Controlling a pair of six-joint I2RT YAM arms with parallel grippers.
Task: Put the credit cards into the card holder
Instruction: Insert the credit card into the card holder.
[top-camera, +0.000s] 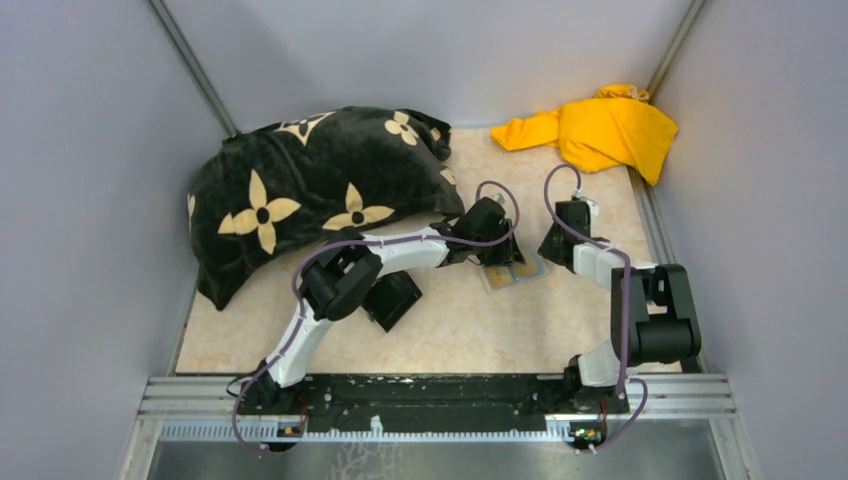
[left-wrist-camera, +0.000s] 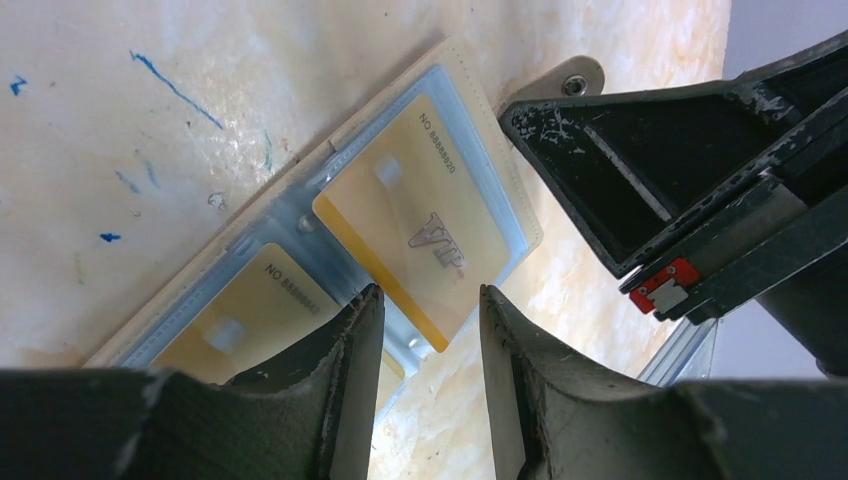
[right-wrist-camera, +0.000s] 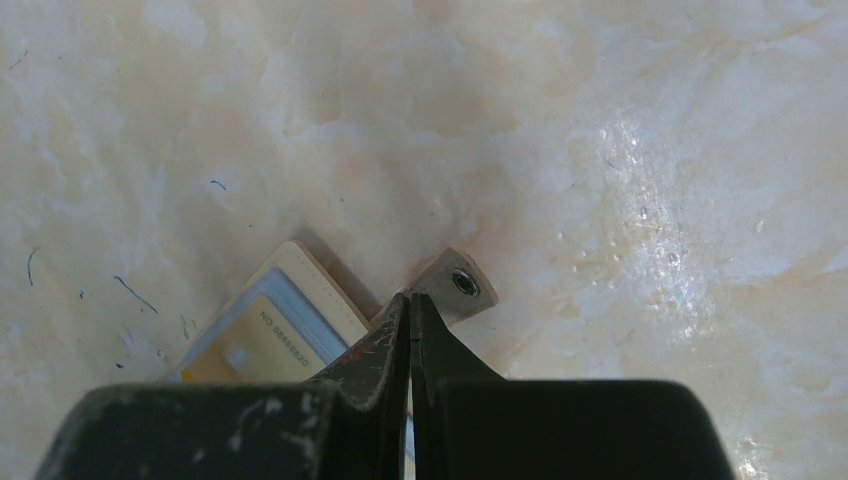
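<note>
**Nearly done: one card looks seated, the other is only part-way in.**
The card holder (left-wrist-camera: 290, 215) lies open on the bench beneath both end effectors. The left end effector (left-wrist-camera: 430, 295) is half open and empty, and the VIP card (left-wrist-camera: 410, 215) juts from its sleeve between the fingers. A second gold card (left-wrist-camera: 235, 325) is partly hidden behind its left finger. The right end effector (right-wrist-camera: 410, 300) is closed, its tip at the holder's edge beside the clasp tab (right-wrist-camera: 462, 283). Whether it nips that edge is unclear.
</note>
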